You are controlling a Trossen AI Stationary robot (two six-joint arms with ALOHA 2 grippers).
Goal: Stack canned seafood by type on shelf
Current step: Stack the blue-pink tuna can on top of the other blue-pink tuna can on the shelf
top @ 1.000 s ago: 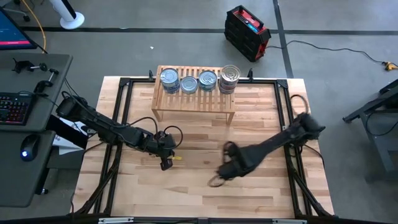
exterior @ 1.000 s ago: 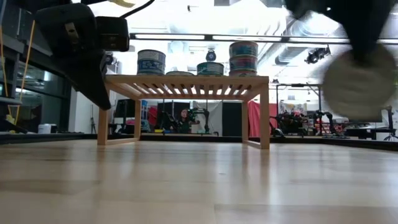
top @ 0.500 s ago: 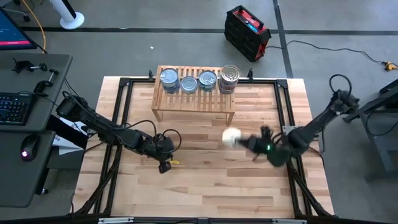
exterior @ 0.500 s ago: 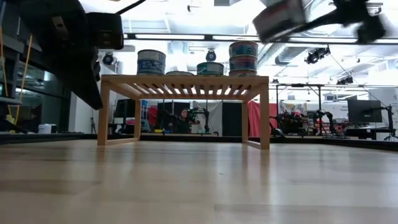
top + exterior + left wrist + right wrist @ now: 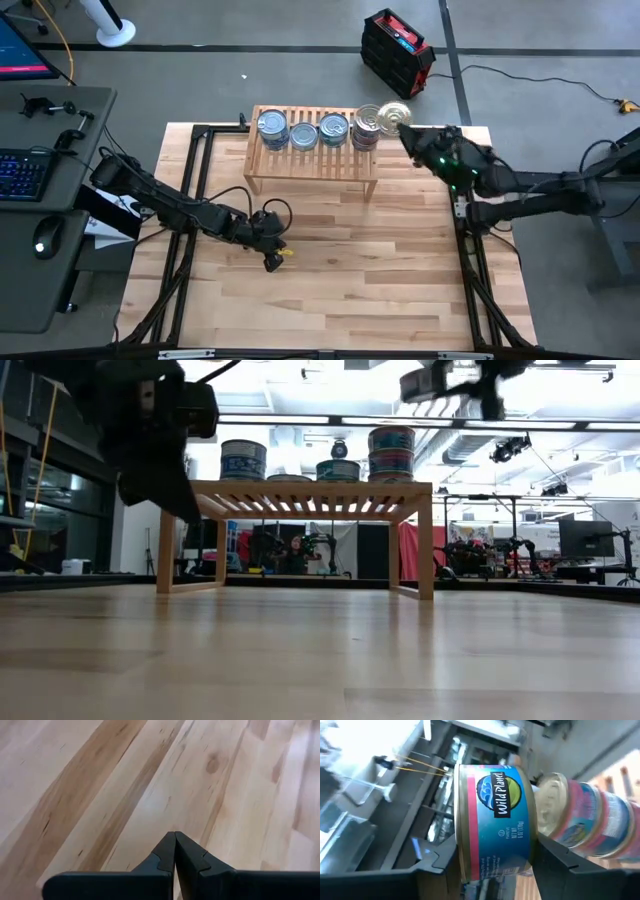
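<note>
Right gripper (image 5: 408, 132) clamps a Wild Planet can (image 5: 492, 822) beside the pink-label stack (image 5: 369, 126) on the shelf (image 5: 312, 158); level it, centre over the stack, lower; left gripper (image 5: 174, 851) pinched closed.

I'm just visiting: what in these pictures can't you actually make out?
- Low view: the right gripper and its can are blurred by motion, so the label is unreadable.
- Low view: the short can barely shows above the shelf slats.
- High view: the stack is seen from above, so its can count is hidden.
- Left wrist view: only the shut left gripper and bare table show.
</note>
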